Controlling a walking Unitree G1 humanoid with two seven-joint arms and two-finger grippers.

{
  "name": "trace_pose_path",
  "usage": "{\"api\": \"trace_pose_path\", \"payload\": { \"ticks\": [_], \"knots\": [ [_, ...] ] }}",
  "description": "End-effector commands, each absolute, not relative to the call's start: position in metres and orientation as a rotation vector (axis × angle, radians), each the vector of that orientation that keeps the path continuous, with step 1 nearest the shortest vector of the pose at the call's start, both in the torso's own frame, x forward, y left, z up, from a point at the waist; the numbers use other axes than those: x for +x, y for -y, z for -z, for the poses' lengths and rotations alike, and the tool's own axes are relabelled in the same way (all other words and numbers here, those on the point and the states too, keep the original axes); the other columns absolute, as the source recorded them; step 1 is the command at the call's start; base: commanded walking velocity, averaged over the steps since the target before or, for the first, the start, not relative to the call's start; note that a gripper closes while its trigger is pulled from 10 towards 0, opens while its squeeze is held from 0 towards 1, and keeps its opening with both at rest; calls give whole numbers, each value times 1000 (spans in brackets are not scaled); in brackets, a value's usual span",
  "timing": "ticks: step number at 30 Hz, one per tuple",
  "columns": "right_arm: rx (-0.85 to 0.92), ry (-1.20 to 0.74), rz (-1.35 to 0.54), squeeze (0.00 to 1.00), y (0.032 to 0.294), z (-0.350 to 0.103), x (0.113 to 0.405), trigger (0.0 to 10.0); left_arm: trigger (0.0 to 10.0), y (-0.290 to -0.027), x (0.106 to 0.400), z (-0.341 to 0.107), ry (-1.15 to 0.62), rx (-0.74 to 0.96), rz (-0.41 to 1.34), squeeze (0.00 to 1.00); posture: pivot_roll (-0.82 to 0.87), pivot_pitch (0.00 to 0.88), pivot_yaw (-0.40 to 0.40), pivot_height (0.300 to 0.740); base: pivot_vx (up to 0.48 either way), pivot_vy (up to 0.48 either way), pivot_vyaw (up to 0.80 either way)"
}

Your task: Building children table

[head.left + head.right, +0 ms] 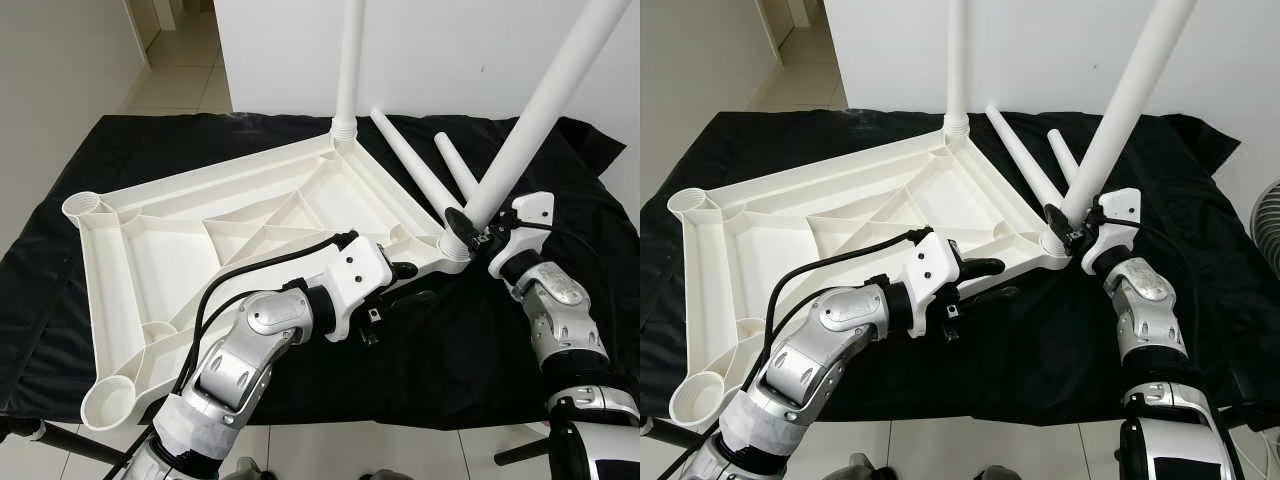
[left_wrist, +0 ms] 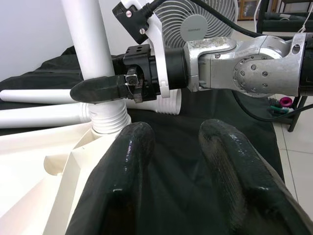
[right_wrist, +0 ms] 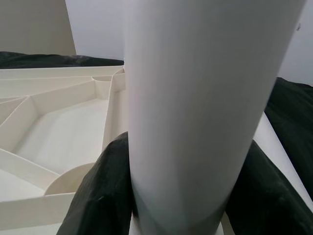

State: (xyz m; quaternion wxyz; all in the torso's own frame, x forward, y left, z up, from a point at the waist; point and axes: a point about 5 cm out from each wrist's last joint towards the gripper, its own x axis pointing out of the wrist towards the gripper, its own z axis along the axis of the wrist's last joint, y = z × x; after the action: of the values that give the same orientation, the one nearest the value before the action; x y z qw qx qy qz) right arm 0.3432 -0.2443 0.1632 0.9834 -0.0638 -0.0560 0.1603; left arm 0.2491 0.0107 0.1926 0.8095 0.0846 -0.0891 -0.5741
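Two legs (image 1: 420,175) lie loose on my black cloth (image 1: 60,300) behind the upturned tabletop (image 1: 250,215), my right gripper (image 1: 468,228) clamps a tilted leg (image 1: 540,110) at its corner socket, left gripper (image 1: 405,285) hovers parted, holding nothing.

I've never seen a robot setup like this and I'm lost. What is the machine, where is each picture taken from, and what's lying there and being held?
It is a humanoid robot with two silver arms. Two pictures look down from its head; two look along each wrist's black fingers. An upturned white tabletop lies on a black cloth, with one leg standing in its far corner and two loose legs beside it. The right gripper clasps a tilted leg at a corner socket. The left gripper hovers open nearby.
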Motion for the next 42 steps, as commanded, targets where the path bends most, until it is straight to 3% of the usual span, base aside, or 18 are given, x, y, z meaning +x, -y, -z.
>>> {"api": "trace_pose_path", "payload": {
  "ticks": [1,22,26,32,42],
  "knots": [
    [-98,16,-292,0,246,-142,341,10000,10000,-13,251,-193,189,177,1164,0,-143,52,51,740,0,0,0],
    [-82,-30,-238,0,235,-146,355,10000,10000,-12,252,-195,196,167,1161,0,-137,75,46,740,0,0,0],
    [-83,-21,-234,0,230,-144,353,10000,10000,-13,252,-195,196,168,1157,0,-134,77,43,740,0,0,0],
    [-79,51,-244,0,199,-141,339,10000,10000,-13,253,-196,202,167,1153,0,-136,79,41,740,0,0,0],
    [-67,50,-209,0,198,-138,333,10000,10000,-12,252,-197,204,165,1167,0,-143,81,48,740,0,0,0]
  ]
}}
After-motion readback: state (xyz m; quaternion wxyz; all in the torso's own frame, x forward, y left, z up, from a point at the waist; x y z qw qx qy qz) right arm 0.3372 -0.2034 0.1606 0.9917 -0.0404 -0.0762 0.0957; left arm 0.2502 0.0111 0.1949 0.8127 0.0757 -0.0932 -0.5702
